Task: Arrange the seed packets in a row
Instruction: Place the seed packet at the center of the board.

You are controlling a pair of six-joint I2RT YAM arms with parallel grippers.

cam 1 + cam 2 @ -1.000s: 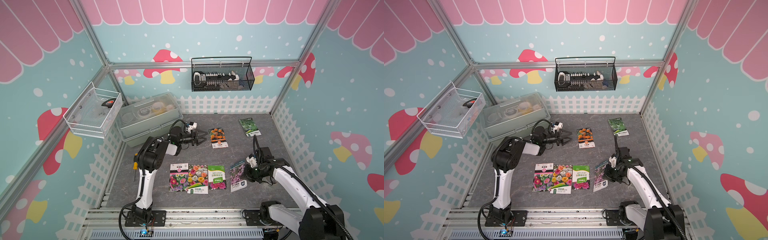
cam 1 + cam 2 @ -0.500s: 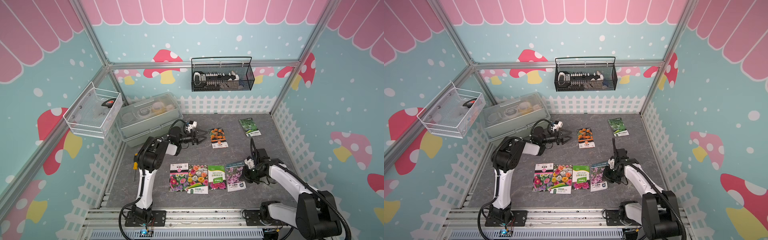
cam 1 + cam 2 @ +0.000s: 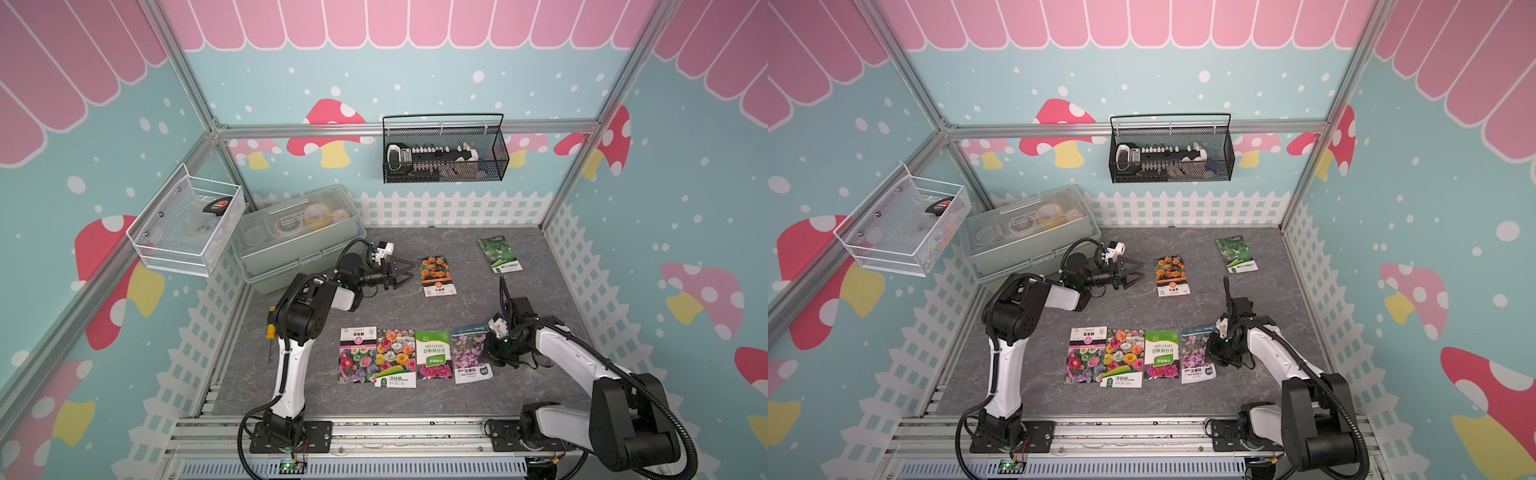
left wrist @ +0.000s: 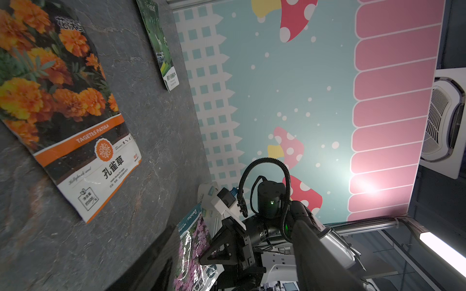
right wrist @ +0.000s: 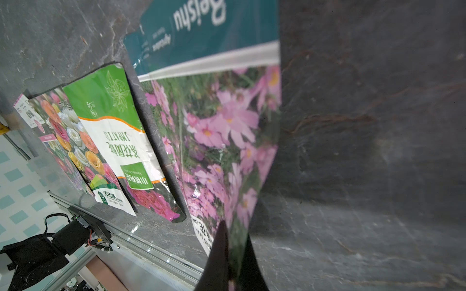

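Note:
Three seed packets lie side by side near the front of the grey table. A pink-flower packet sits just right of them, slightly askew. My right gripper is shut on its right edge. The right wrist view shows that edge pinched between the black fingertips. An orange marigold packet lies further back. My left gripper hovers open and empty just left of it. A green gourd packet lies at the back right.
A clear lidded box stands at the back left, behind the left arm. A yellow-handled screwdriver lies by the left fence. A white wire basket hangs on the left wall and a black mesh basket on the back wall.
My right gripper has carried the pink-flower packet to the left and turned it straighter, up beside the green-banded packet. The left gripper has stayed open by the marigold packet.

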